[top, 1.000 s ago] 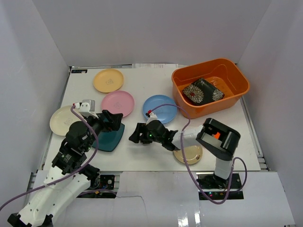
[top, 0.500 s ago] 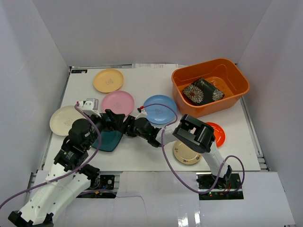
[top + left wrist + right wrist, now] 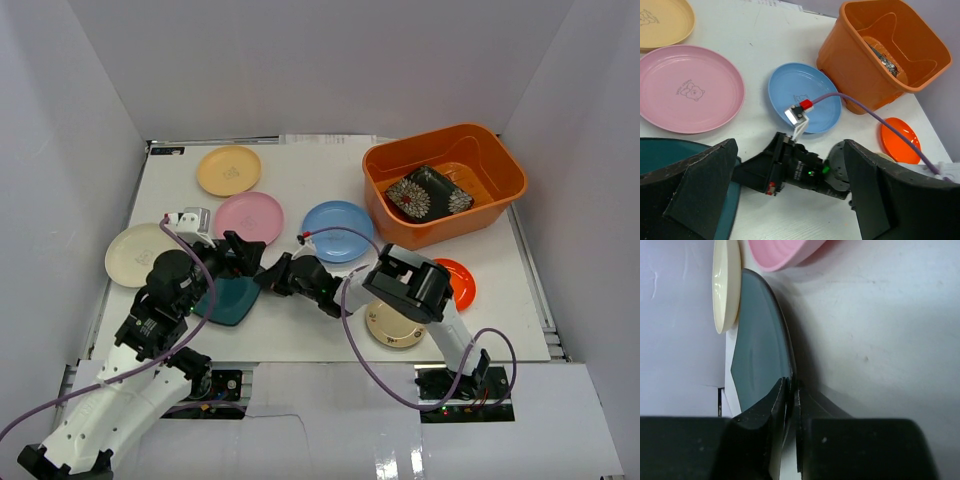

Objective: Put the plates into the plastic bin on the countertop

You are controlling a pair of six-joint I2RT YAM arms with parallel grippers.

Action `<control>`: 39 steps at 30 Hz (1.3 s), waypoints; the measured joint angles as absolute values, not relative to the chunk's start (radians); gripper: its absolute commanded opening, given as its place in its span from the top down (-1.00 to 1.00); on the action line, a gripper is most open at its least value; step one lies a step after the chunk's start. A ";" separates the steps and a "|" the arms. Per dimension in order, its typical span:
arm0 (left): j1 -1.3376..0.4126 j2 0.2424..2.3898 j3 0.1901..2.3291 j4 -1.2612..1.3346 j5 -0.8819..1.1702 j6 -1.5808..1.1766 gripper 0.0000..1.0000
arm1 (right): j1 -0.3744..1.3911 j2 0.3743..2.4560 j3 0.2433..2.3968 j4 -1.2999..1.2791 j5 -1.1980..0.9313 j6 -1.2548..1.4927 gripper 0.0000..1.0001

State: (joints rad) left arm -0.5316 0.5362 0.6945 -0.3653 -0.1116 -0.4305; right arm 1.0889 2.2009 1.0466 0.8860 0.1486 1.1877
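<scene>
While the dark teal plate [image 3: 757, 355] is lying on the countertop [image 3: 300, 180], its near rim is sitting between the fingers [image 3: 765, 410] of the right gripper [image 3: 791, 395], which are pinching it (only a sliver of gap is showing). The left gripper [image 3: 790, 145] is gaping wide, gripping nothing, one finger hanging over that plate. Beyond the right fingertips, the pink plate [image 3: 785, 250] and cream plate [image 3: 722, 285] are lying. Far behind them, the plastic bin [image 3: 440, 232] is holding the black floral plate [image 3: 430, 193].

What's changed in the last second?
The right end effector swung left across the table and now pinches the teal plate by its rim. The left end effector stays open over that plate; the bin has not moved.
</scene>
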 measured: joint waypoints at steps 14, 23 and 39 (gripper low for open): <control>-0.508 0.508 0.694 -0.364 -0.124 -0.427 -0.96 | 0.999 1.494 0.629 0.604 0.078 0.926 0.85; -0.494 0.489 0.694 -0.365 -0.138 -0.437 -0.96 | 0.496 1.084 0.797 0.281 0.028 0.746 0.85; -0.492 0.663 0.694 -0.368 -0.127 -0.499 -0.96 | -0.173 1.407 0.996 0.125 -0.144 0.673 0.85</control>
State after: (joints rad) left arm -0.4919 0.6628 0.6937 -0.3683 -0.1272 -0.4988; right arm -0.1726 1.4067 0.9958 0.1246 -0.1436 0.6727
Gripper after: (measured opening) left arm 0.979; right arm 0.100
